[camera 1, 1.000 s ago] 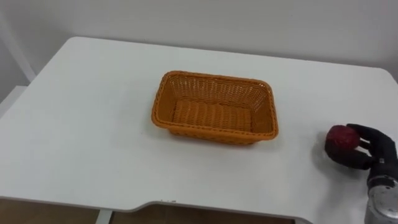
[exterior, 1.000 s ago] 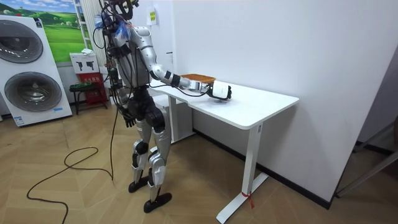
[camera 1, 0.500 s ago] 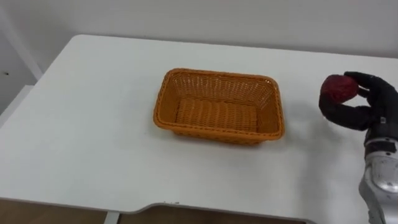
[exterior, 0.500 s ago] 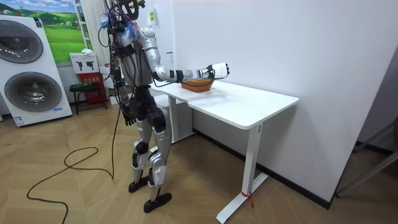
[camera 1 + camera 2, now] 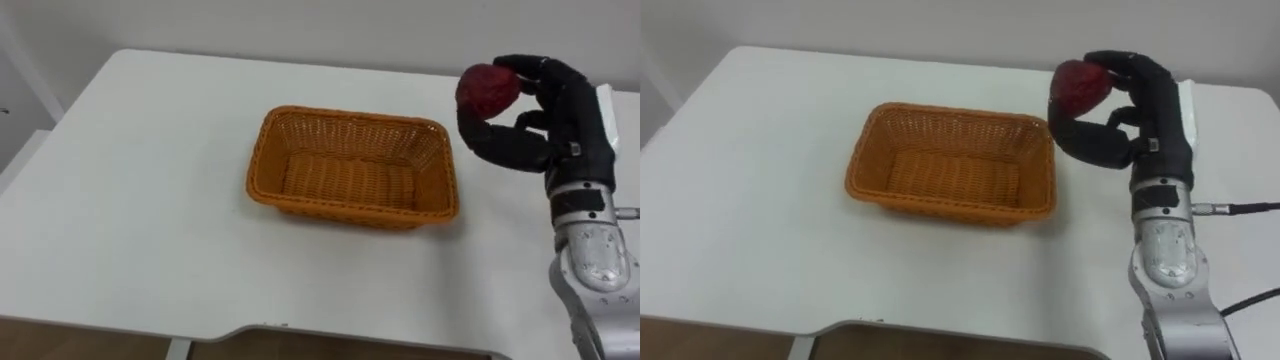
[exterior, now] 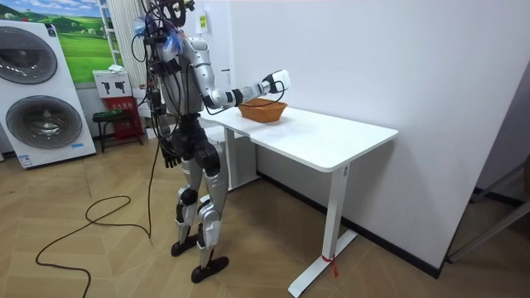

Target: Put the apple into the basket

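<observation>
Above table point(image 5: 130, 220), right hand point(image 5: 545, 115) lifted apple point(image 5: 487, 88).

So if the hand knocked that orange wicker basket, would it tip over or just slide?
Probably slide: the basket is low and wide, sitting flat on the smooth white table. It looks empty and woven, so likely light and easily shoved. The weave seems stiff enough to keep its shape. The right hand holds the apple near its right end.

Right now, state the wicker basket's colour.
The wicker basket is orange-brown, woven throughout; best seen in the left eye view.
</observation>
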You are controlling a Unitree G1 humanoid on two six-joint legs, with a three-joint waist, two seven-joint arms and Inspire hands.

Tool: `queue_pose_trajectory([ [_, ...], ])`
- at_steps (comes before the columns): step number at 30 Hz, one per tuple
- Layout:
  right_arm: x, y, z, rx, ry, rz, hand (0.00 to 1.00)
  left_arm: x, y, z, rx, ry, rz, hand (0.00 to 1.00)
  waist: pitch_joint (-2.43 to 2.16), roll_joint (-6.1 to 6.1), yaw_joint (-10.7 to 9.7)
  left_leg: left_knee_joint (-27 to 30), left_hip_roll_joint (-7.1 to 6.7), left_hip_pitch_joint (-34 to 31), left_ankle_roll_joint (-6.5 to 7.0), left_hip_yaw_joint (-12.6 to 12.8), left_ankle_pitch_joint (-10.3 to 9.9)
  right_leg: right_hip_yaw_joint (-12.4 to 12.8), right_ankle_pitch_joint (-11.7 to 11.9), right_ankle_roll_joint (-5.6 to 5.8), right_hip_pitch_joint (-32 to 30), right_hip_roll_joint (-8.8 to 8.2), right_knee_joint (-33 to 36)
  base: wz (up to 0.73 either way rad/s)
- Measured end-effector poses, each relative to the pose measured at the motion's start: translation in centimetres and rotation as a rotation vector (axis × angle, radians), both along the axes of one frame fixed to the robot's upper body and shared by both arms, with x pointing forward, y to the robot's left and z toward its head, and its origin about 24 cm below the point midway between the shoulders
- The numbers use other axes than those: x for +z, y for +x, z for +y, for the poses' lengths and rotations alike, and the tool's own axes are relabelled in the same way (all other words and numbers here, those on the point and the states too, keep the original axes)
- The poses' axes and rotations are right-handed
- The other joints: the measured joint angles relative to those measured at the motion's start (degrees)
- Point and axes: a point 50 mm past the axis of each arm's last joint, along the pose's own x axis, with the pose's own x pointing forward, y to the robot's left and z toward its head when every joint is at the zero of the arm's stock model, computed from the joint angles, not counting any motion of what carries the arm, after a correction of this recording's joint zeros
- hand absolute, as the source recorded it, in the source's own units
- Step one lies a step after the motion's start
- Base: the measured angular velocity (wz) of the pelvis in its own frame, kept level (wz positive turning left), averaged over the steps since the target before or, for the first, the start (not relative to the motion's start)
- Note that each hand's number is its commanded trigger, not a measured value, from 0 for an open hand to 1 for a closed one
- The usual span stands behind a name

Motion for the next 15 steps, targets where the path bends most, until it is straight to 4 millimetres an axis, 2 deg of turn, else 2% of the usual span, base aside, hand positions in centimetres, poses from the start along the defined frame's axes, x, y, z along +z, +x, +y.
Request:
queue_pose_trajectory([
  [2, 0.1, 0.0, 1.1, 0.065, -0.01, 0.002, 0.97, 0.0, 0.4, 0.0, -0.002, -0.007, -0.009, 0.0, -0.17, 0.02, 0.81, -0.05, 0.08, 0.47, -0.03, -0.01, 0.02, 0.02, 0.0, 0.0, 0.19, 0.06, 0.0, 0.0],
  [3, 0.0, 0.0, 1.4, 0.084, -0.019, 0.006, 0.85, -0.1, 0.4, -0.1, -0.002, -0.011, -0.007, 0.0, -0.14, -0.16, 0.95, -0.05, 0.09, 0.48, -0.03, -0.01, 0.02, -0.02, 0.0, 0.0, 0.2, 0.07, 0.01, 0.0],
  [4, 0.0, 0.0, 1.9, 0.122, -0.036, 0.014, 0.79, -0.1, 0.7, -0.1, -0.003, -0.016, -0.009, 0.0, -0.17, -0.46, 1.31, -0.02, 0.1, 0.4, -0.05, -0.01, 0.03, -0.02, 0.01, -0.01, 0.17, 0.07, 0.07, 0.0],
  [5, -0.1, -0.1, 2.4, 0.159, -0.046, 0.021, 0.0, -0.2, 0.8, -0.1, -0.003, -0.018, -0.007, 0.0, -0.2, -1.05, 1.53, 0.04, 0.1, 0.07, -0.06, -0.06, 0.03, -0.09, 0.04, -0.08, 0.1, 0.06, 0.1, 0.0],
  [7, -0.1, -0.1, 3.1, 0.213, -0.059, 0.029, 0.0, -0.2, 0.6, -0.1, -0.015, -0.018, 0.009, 0.0, -0.36, -2.04, 1.65, 0.27, 0.1, -0.45, -0.06, -0.2, 0.03, -0.27, 0.09, -0.14, -0.02, 0.04, 0.05, 0.04],
  [9, 0.0, -0.2, 3.9, 0.27, -0.078, 0.039, 0.0, 0.0, 0.5, 0.5, -0.027, -0.003, 0.016, 0.0, -0.28, -2.89, 1.64, 0.58, 0.11, -0.71, -0.06, -0.47, 0.03, -0.62, 0.15, -0.17, 0.02, 0.03, -0.01, 0.06],
  [11, -0.1, -0.2, 4.3, 0.303, -0.088, 0.047, 0.0, 0.0, 0.6, 0.5, -0.044, -0.001, 0.023, 0.0, -0.25, -3.04, 1.72, 0.59, 0.11, -0.73, -0.06, -0.46, 0.02, -0.64, 0.3, -0.13, 0.03, 0.02, -0.03, 0.02],
  [15, -0.4, -0.3, 5.1, 0.349, -0.11, 0.071, 0.0, -0.1, 0.6, 0.3, -0.067, -0.005, 0.029, 0.0, 0.05, -2.54, 1.68, 0.59, 0.11, -0.74, -0.05, -0.4, 0.03, -0.6, 0.47, -0.08, 0.02, 0.01, -0.03, 0.0],
])
